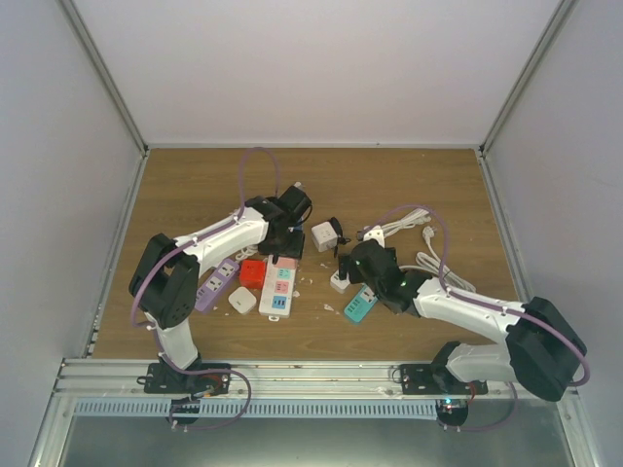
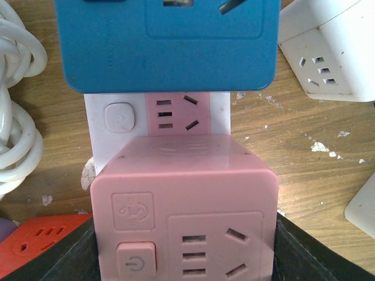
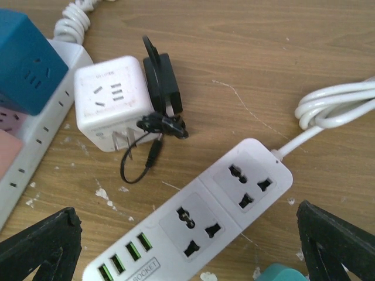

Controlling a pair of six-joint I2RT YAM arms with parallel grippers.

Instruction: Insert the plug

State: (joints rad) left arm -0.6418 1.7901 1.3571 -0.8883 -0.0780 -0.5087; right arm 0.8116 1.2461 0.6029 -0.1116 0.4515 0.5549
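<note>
Now gripping pink cube in left gripper over strip, free socket between it and blue cube; right gripper gaping, farther off.

A pink cube, with a power button and sockets on its face, is held in the left gripper over a white strip with pink sockets.
</note>
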